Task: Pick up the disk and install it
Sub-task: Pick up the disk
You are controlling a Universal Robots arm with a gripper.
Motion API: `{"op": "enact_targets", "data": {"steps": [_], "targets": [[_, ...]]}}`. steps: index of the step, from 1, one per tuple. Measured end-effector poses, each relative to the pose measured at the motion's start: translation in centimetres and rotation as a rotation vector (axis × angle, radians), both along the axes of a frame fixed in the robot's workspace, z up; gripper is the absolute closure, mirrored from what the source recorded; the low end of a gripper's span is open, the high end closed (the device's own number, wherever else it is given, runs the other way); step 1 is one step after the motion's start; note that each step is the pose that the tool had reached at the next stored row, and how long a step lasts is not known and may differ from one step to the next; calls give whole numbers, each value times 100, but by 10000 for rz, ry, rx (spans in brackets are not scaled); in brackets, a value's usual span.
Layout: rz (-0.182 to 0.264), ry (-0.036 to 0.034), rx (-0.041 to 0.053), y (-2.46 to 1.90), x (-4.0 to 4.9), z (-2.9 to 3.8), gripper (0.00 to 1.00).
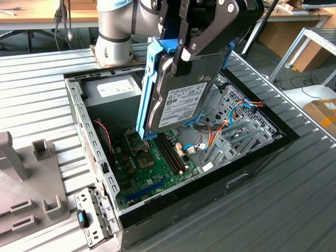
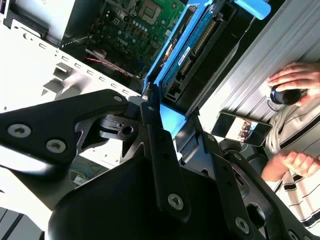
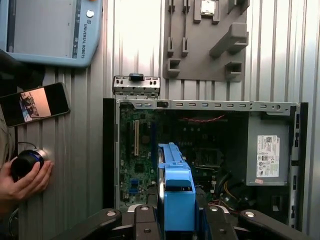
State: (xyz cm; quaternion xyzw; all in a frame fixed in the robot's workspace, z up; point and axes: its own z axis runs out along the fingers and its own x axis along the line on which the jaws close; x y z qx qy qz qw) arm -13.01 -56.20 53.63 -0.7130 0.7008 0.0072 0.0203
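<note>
1. Ribbed metal table (image 1: 31,79): it carries everything. A workshop with benches and cardboard boxes lies behind it.
2. Open computer case (image 1: 79,121): it lies on its side with the interior facing up, and the motherboard (image 1: 147,168) is exposed on its floor. The grey power supply (image 1: 113,89) sits at the far end, near the arm's base.
3. Gripper (image 1: 185,56): it is above the case, fingers clamped on the upper end of the disk (image 1: 184,100).
4. The disk hangs below the fingers, clear of the case floor. Its long axis is near upright and slightly tilted, label side towards the exterior camera, with a blue rail along the edge. The lower end is over the motherboard. The grey drive cage (image 1: 247,136) lies beside it, towards the exterior view's right, and they are not touching.
5. Grey fixture tray (image 1: 21,199): it is on the table at the exterior view's left, well apart from the case.
6. Small metal bracket (image 1: 92,218) with a blue clip: it is just outside the case's near corner.
7. In the first wrist view, a teach pendant (image 3: 45,30) and a phone (image 3: 35,102) lie on the table. A person's hand (image 3: 22,180) rests on a dark knob.
</note>
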Motion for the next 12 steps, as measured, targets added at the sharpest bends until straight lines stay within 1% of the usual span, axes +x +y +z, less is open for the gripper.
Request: {"op": "enact_targets", "data": {"steps": [1, 2, 4, 6, 8, 12], "targets": [[10, 0, 0, 0, 46, 0, 64], [10, 0, 0, 0, 112, -1, 64], [11, 0, 1, 0, 198, -2, 64], [11, 0, 1, 0, 331, -2, 64], [12, 0, 0, 0, 446, -2, 64], [13, 0, -1, 0, 604, -2, 64]]}}
